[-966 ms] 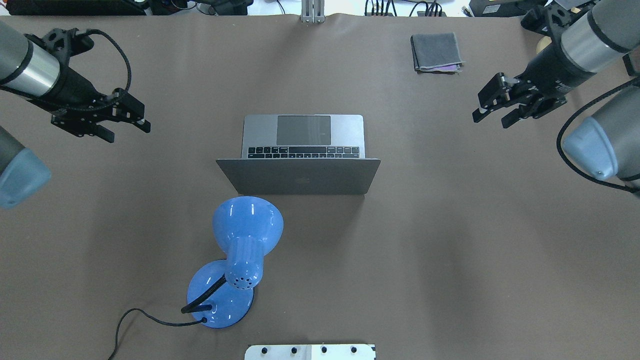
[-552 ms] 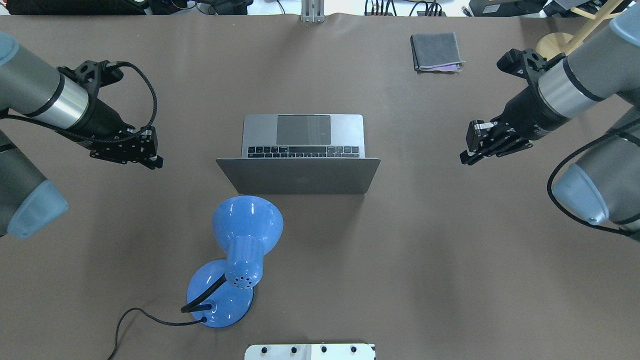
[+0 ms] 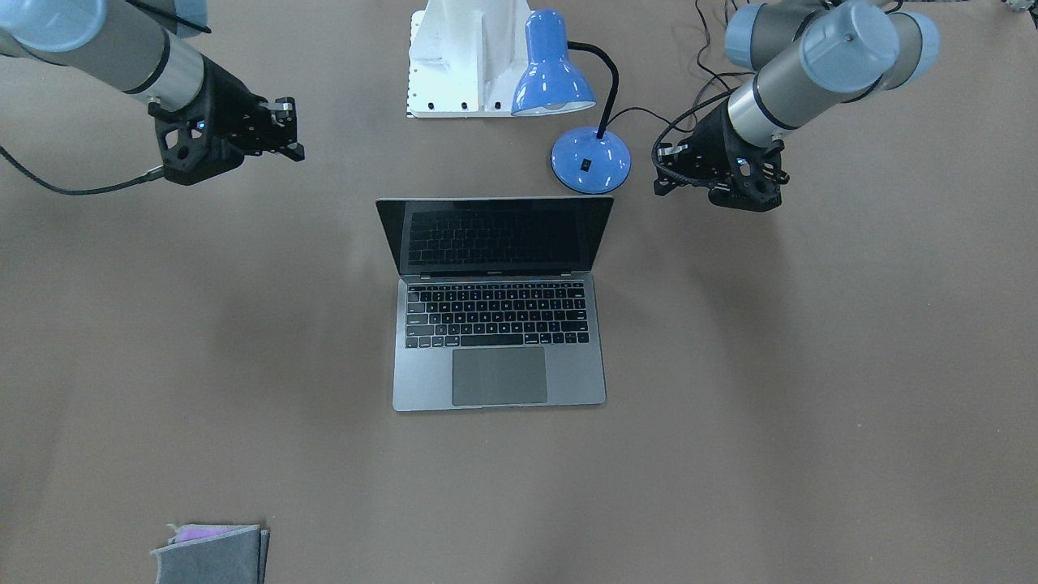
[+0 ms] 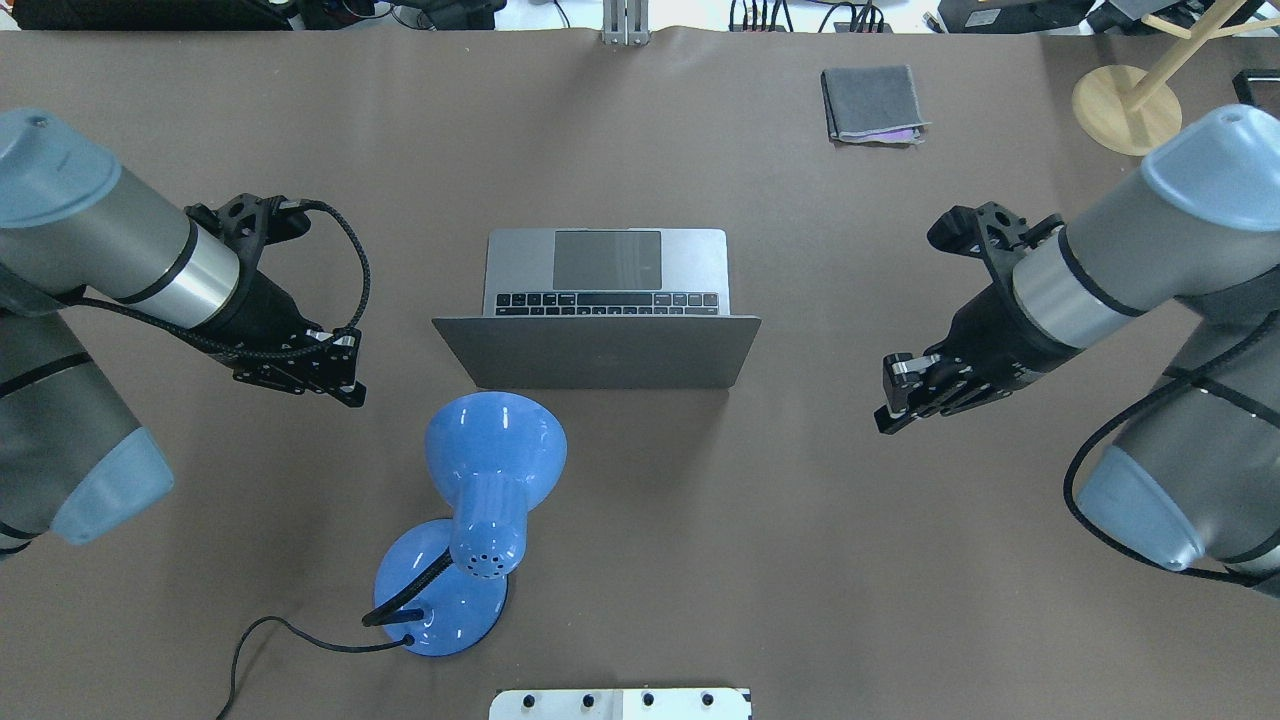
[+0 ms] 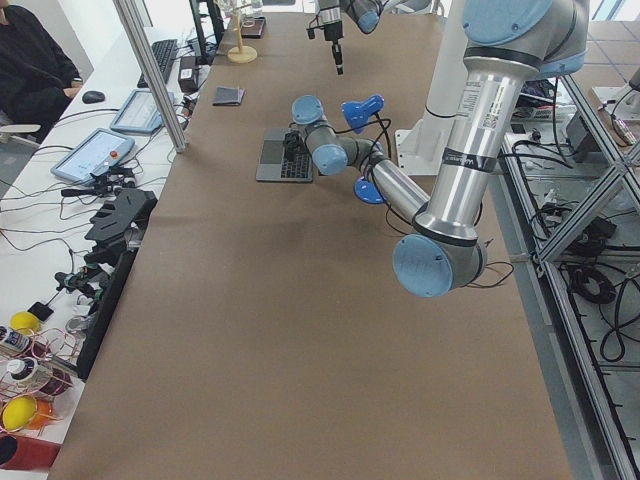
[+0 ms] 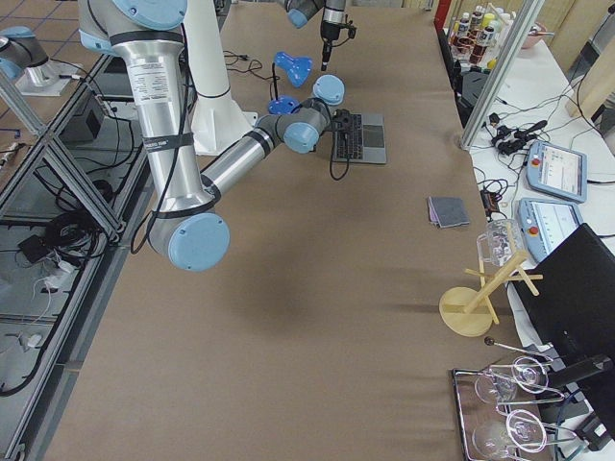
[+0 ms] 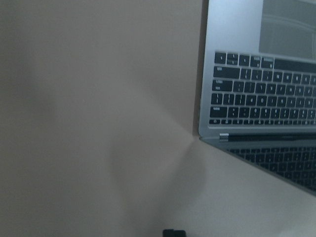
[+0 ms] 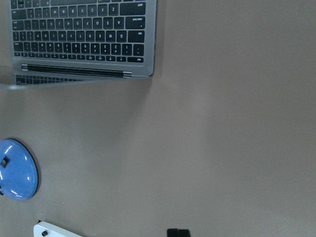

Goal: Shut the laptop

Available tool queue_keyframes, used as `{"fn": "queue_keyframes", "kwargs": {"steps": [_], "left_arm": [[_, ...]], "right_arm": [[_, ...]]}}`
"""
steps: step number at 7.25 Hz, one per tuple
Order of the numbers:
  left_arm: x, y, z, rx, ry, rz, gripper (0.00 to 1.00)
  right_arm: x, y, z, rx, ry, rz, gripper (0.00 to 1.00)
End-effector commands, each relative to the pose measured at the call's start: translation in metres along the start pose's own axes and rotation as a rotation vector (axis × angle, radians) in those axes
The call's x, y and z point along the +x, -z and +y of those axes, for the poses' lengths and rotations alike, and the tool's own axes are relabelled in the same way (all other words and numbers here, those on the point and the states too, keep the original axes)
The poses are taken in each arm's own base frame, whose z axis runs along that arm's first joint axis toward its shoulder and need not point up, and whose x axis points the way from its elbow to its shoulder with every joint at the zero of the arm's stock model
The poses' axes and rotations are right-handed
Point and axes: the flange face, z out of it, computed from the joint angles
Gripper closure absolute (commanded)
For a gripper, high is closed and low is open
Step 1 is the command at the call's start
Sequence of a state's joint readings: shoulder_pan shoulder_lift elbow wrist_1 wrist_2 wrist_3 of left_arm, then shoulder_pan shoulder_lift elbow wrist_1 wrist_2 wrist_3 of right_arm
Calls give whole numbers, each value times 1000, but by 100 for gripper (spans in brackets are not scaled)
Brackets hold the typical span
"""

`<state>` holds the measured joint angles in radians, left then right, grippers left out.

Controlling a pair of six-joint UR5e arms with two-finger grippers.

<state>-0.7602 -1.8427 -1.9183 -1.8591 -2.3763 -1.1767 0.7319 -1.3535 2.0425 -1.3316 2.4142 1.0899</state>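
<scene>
The space-grey laptop (image 4: 600, 352) stands open in the middle of the table, its lid upright and its back toward the robot. Its dark screen and black keys show in the front-facing view (image 3: 496, 312). My left gripper (image 4: 348, 384) is shut and empty, hovering left of the lid's edge. My right gripper (image 4: 888, 408) is shut and empty, well right of the lid. The left wrist view shows the laptop's left hinge corner (image 7: 256, 94). The right wrist view shows its right hinge corner (image 8: 84, 39). Neither gripper touches the laptop.
A blue desk lamp (image 4: 492, 455) with a black cord stands just in front of the lid on the robot's side, close to my left gripper. A folded grey cloth (image 4: 872, 103) lies far right. A wooden stand (image 4: 1125, 95) sits at the far right corner.
Both arms have swung back toward the robot's side and inward, level with the lid. Both grippers, open a second ago, are shut. The laptop has not moved.
</scene>
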Motion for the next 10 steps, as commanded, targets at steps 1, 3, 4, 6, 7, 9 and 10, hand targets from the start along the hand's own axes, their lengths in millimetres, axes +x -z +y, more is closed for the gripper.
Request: {"fn": "queue_keyframes", "kwargs": {"steps": [1, 3, 4, 6, 7, 9, 10], "left_arm": [[19, -19, 12, -37, 41, 5, 100], [46, -26, 13, -36, 77, 19, 100], [65, -32, 8, -34, 81, 26, 100], [102, -40, 6, -46, 112, 48, 100], [102, -40, 6, -46, 114, 48, 100], [116, -36, 5, -44, 103, 63, 100], [123, -32, 1, -14, 93, 69, 100]], "right_arm": [[-61, -50, 25, 16, -14, 10, 100], [-95, -70, 25, 51, 10, 7, 100], [-94, -67, 19, 61, 7, 9, 100], [-93, -54, -1, 99, 0, 8, 100], [-98, -54, -14, 110, -4, 10, 100], [-122, -54, -40, 134, -8, 0, 100], [-129, -54, -51, 143, -10, 0, 100]]}}
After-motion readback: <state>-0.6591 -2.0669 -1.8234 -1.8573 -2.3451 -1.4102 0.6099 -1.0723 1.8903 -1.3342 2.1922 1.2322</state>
